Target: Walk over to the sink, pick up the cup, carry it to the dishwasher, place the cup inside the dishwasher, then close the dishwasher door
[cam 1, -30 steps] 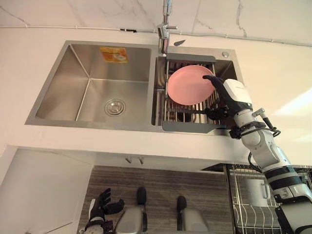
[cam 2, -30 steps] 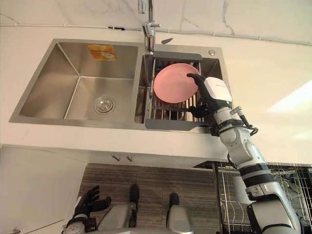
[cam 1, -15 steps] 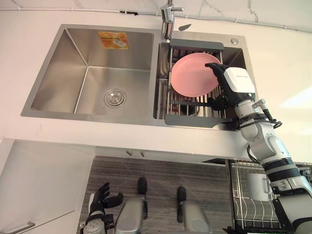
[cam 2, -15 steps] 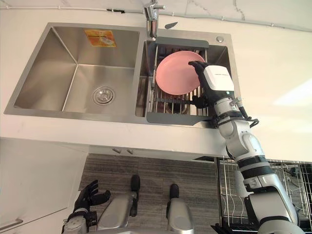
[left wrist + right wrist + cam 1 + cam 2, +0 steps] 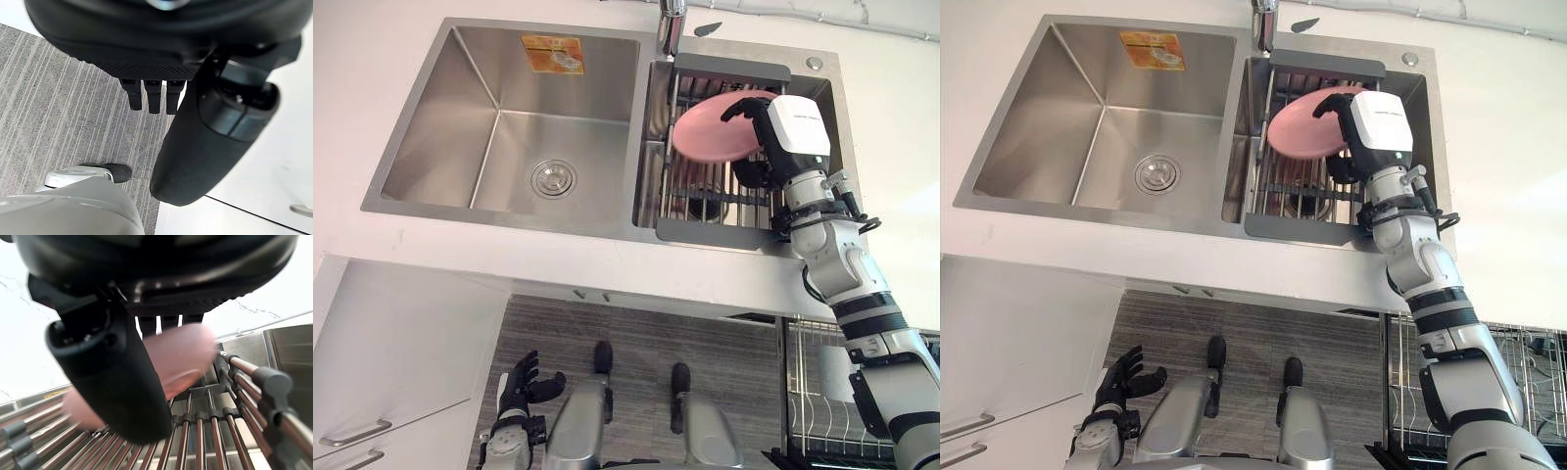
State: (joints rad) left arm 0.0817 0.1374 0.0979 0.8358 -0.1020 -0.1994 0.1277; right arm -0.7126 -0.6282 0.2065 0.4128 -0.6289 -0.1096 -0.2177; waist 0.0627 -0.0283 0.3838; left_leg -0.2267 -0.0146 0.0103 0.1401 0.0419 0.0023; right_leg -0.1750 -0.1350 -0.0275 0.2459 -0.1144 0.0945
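Note:
A white cup shows in the wire dishwasher rack; a pink plate (image 5: 710, 132) sits tilted above the metal drying rack (image 5: 705, 201) in the sink's right basin. My right hand (image 5: 793, 137) reaches over the counter edge. Its fingers curl over the plate's far rim and its thumb (image 5: 112, 377) presses the near face, so it is shut on the plate (image 5: 188, 355). The rack bars run just under the plate. My left hand (image 5: 519, 384) hangs low by the cabinet front, open with relaxed fingers (image 5: 149, 95), holding nothing.
The left basin (image 5: 509, 127) has a round drain and a sticker on its back wall. The faucet (image 5: 673, 24) rises behind the divider. White counter surrounds the sink. A wire dishwasher rack (image 5: 822, 401) shows at lower right, and cabinet drawers (image 5: 391, 372) at lower left.
The camera has shifted, moving the sink up in view. The plate has tipped from face-on to more edge-on, with my right hand closed further round its rim. The left hand stays low.

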